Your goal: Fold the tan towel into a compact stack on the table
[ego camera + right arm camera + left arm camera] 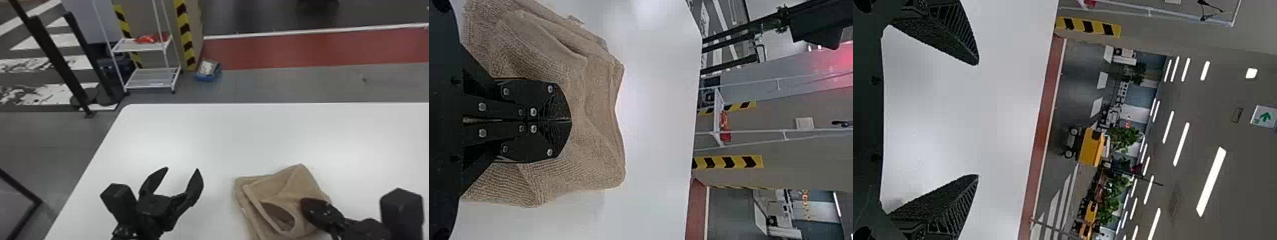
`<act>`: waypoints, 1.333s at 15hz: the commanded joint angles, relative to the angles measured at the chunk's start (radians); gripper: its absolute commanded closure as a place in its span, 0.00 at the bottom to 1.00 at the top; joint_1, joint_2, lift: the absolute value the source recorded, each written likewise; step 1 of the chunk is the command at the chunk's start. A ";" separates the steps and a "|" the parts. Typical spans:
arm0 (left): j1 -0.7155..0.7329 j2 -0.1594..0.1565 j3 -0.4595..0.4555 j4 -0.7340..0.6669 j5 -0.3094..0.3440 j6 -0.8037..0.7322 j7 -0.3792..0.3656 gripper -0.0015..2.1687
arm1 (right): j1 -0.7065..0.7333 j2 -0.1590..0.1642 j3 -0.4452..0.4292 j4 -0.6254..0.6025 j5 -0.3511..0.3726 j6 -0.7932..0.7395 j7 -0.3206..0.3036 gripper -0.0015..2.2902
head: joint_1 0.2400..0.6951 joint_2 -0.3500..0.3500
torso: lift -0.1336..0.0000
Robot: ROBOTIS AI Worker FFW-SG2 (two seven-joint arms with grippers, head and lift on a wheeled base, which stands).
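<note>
Left of the towel, my left gripper (183, 169) is over the white table (204, 134) with its fingers apart; in the left wrist view the same gripper (978, 120) has only bare tabletop between its fingers. The tan towel (297, 182) lies in a rumpled, layered bundle near the table's front, its upper layer raised around a dark hollow. My right gripper (304, 204) is at the bundle's right side. In the right wrist view the right gripper (570, 120) is shut on the towel (599, 150), its fingers pressed together amid the cloth; the pinched part is hidden.
The table's left edge (92, 159) slants past my left arm, and its far edge runs across behind the towel. Beyond, on the floor, stand a white wire rack (151, 78) and a small blue box (207, 71). Dark posts rise at the far left.
</note>
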 commanded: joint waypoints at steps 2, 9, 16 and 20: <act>0.002 -0.003 -0.002 -0.002 -0.001 -0.001 0.000 0.03 | -0.038 0.005 0.033 0.033 -0.009 -0.013 -0.009 0.90 | 1.00 0.72 | 0.15; -0.001 -0.003 -0.004 -0.002 -0.001 -0.001 0.000 0.03 | -0.190 0.018 0.179 0.207 -0.004 -0.120 -0.078 0.90 | 1.00 0.82 | 0.15; -0.013 -0.003 -0.006 0.013 -0.001 0.002 -0.002 0.03 | -0.161 0.013 0.193 0.185 0.095 -0.044 -0.078 0.00 | 1.00 0.86 | 0.15; -0.011 -0.003 -0.006 0.013 0.004 0.002 -0.002 0.03 | -0.101 0.008 0.133 0.109 0.008 -0.188 -0.065 0.03 | 1.00 0.84 | 0.15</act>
